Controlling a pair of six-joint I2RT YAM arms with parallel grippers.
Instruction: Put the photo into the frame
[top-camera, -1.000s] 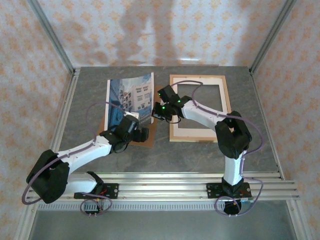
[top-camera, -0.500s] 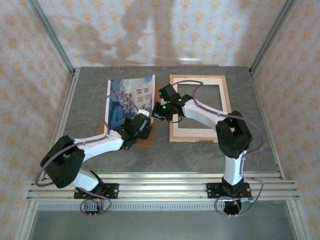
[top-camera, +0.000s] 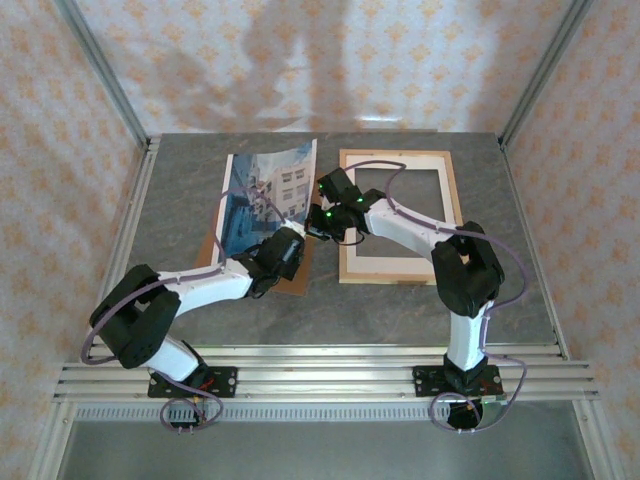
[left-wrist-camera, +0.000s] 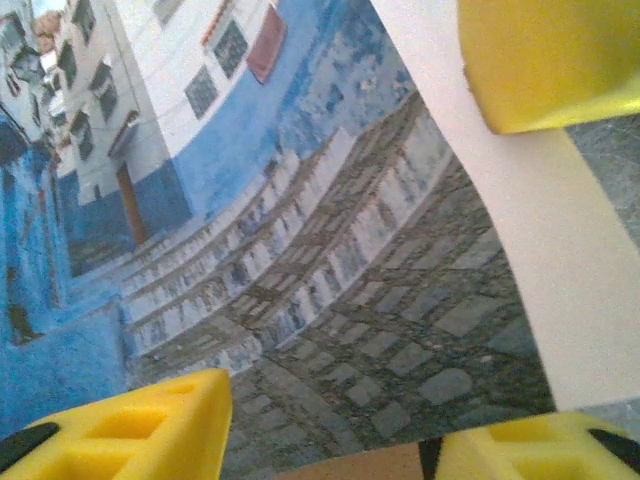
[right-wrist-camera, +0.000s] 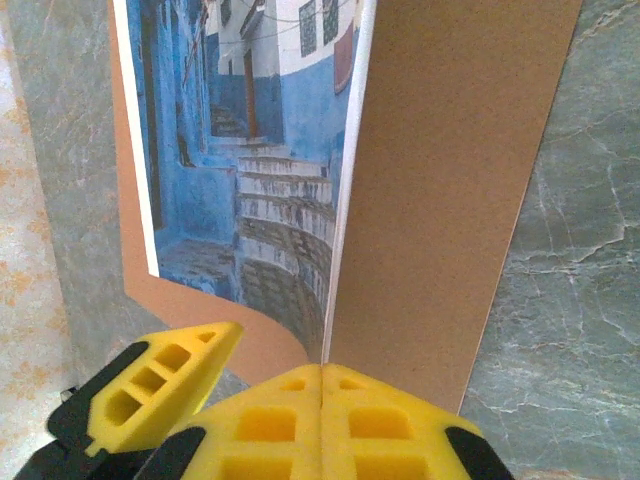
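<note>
Photo (top-camera: 262, 195) tilted up at the left of the desk (top-camera: 400, 310), frame (top-camera: 400, 153) lying flat to its right.
The photo sits over a brown backing board (right-wrist-camera: 440, 180), picture side up, with its right edge raised off the board. The left fingers (left-wrist-camera: 130, 420) stand partly apart at the photo's near edge, clamping nothing. The right fingers (right-wrist-camera: 290, 420) are pressed together on the raised white border of the photo. Just right of them lies the light wooden frame, apart from the photo.

The white-and-black left arm (top-camera: 200, 285) stretches toward the picture's centre, its yellow-foam-fingered left gripper (left-wrist-camera: 400, 250) apparently half open; the right gripper (right-wrist-camera: 320, 375) is pinched closed.
</note>
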